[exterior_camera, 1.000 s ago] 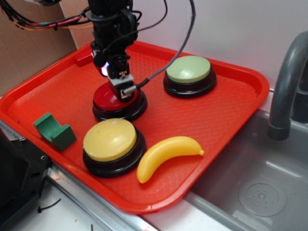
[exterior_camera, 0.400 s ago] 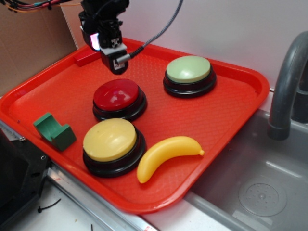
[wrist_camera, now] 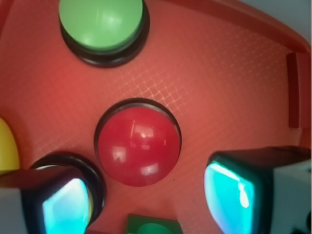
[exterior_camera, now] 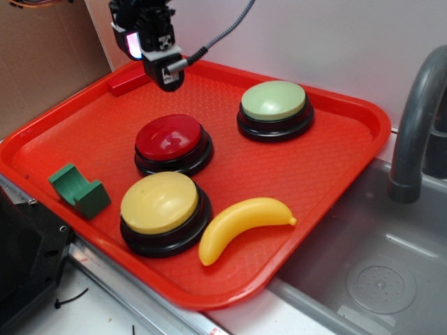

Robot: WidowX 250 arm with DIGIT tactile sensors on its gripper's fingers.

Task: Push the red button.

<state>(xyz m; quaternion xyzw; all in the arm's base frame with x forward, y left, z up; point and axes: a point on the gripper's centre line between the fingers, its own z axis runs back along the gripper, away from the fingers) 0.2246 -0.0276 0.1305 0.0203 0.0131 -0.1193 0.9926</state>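
Observation:
The red button, a glossy dark-red dome on a black base, sits left of centre on the red tray. My gripper hangs in the air above the tray's back-left part, behind and to the left of the button and clear of it. In the wrist view the red button lies below, ahead of my gripper. The two fingers with glowing cyan pads stand wide apart, with nothing between them.
On the tray also stand a yellow button, a pale-green button, a banana, a green block and a small red block. A sink with a grey faucet lies to the right.
My gripper was down on the red button a second ago. It has since lifted up and back to the left, and the button's top is now uncovered.

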